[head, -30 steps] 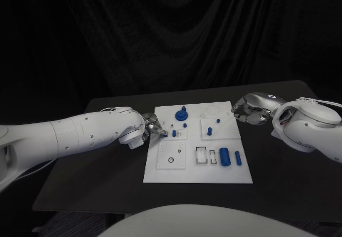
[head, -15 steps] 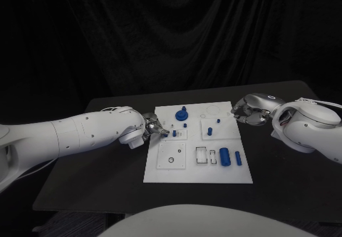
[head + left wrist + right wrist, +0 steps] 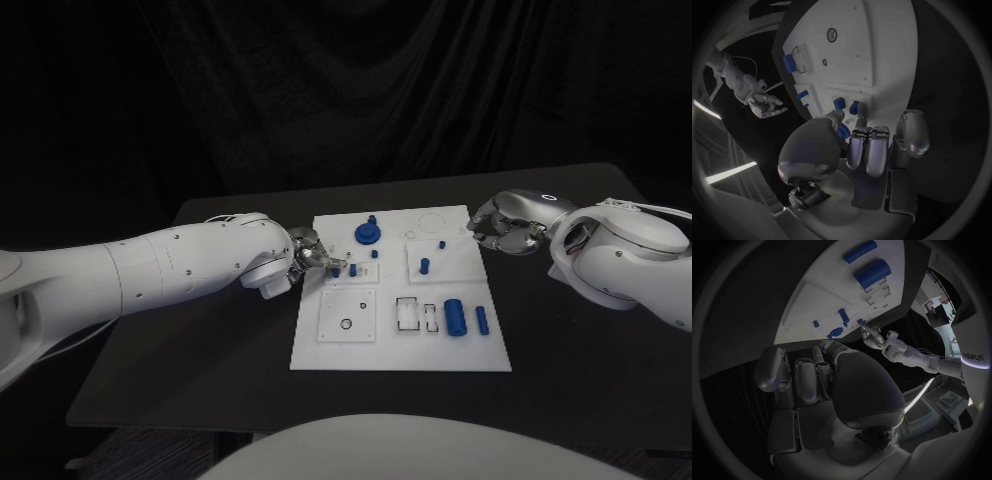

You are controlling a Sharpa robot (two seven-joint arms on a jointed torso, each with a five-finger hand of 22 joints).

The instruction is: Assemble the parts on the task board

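Observation:
The white task board lies mid-table. My left hand is at its left edge and holds nothing; a small blue piece stands by its fingertips, right beside a standing blue peg. The left wrist view shows that piece by the fingertips of the left hand, close to another peg in the board. My right hand hangs at the board's right edge, fingers curled in with nothing in them. A blue knob stands at the board's far side.
A thick blue cylinder and a slim one lie near the board's right front, beside rectangular slots. Another peg stands mid-board. Bare black table surrounds the board. The right wrist view shows the cylinders and the left hand.
My left hand has edged slightly right toward the board, with the small blue piece still next to the standing peg. The right hand has stayed put.

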